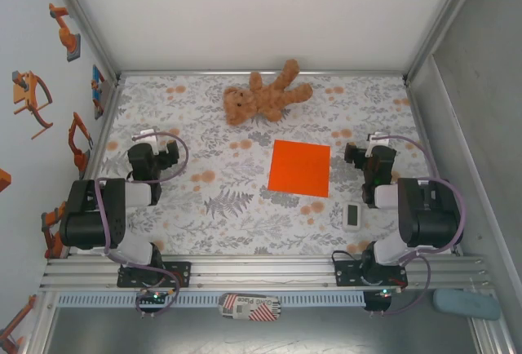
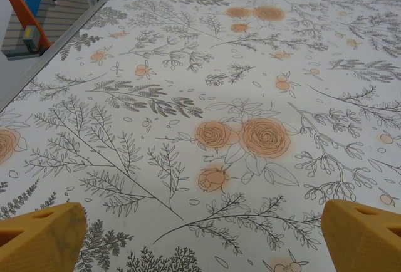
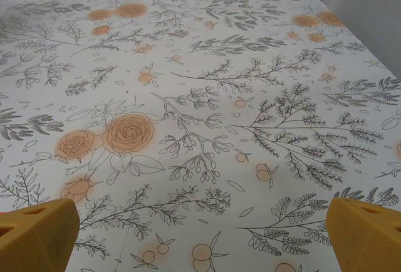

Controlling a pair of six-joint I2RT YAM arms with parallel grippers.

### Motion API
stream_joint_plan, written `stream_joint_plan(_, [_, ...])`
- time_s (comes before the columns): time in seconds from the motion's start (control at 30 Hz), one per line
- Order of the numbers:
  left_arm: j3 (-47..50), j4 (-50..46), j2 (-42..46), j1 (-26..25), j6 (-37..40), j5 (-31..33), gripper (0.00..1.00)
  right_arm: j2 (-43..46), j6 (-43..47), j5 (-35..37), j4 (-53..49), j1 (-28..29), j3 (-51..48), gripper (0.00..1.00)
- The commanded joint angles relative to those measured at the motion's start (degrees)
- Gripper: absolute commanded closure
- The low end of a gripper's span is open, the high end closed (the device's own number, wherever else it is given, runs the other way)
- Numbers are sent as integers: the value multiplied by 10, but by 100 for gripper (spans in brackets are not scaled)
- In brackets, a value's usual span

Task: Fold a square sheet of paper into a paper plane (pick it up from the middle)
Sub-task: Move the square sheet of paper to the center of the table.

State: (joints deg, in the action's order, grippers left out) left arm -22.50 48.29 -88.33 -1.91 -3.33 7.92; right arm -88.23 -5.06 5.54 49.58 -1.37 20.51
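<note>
From above we count one square sheet of paper [image 1: 300, 168] flat on the tabletop [image 1: 212, 215], between one teddy bear [image 1: 265, 97] and one white gadget [image 1: 352, 215], while the wrist views give us the left tool [image 2: 200, 234] and right tool [image 3: 200, 234], two yellow fingers each, spread apart and empty.

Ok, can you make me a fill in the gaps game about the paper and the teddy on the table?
The square paper lying flat on the table is coloured ____. The brown toy beyond it is a teddy ____. The left claw and the right claw are both wide ____, holding nothing. The small white gadget lies nearest the ____ arm.
Missing words: orange, bear, open, right.
</note>
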Motion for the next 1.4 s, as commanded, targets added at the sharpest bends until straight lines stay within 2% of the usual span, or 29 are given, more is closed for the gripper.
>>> stream_joint_plan(0.0, [-6, 3, -1, -4, 7, 3, 4, -1, 4, 2, 4, -4, 16, 0])
stream_joint_plan(1.13, [-6, 1, 7, -4, 7, 9, 4, 17, -2, 16, 10, -4, 6, 1])
stream_joint_plan(1.23, [-17, -60, 55, -8, 4, 29, 4, 89, -7, 40, -49, -3, 7, 1])
stream_joint_plan(1.37, [-64, -232, 146, -11, -36, 64, 4, 189, -63, 92, -254, -3, 75, 1])
